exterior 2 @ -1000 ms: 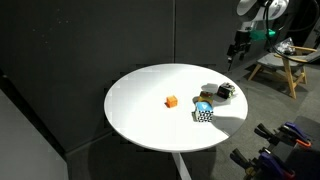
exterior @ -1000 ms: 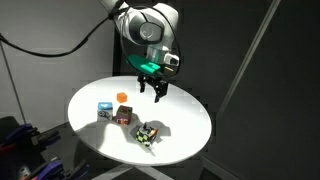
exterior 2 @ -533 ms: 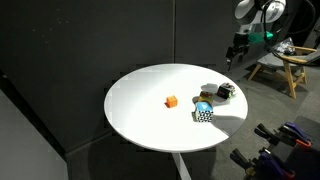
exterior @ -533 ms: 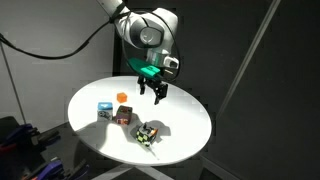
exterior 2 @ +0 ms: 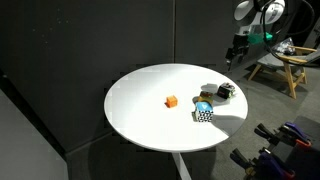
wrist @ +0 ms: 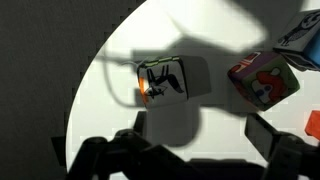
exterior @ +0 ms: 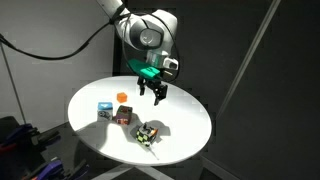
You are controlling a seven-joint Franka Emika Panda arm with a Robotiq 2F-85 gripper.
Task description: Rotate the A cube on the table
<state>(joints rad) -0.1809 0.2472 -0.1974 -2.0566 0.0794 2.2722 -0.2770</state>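
No legible text, number or brand on the A cube (exterior: 147, 132) or the table (exterior: 185, 125)

Black-and-white A cube (exterior: 147, 133) with yellow-green marks; white table (exterior: 187, 113); orange cube (exterior: 121, 97).

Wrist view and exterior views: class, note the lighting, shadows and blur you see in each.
Wrist view: grey shadows fall across the bright table around the A cube; the gripper is a dark, blurred silhouette. In both exterior views: near-black surroundings, a strongly lit white table, little fine detail.
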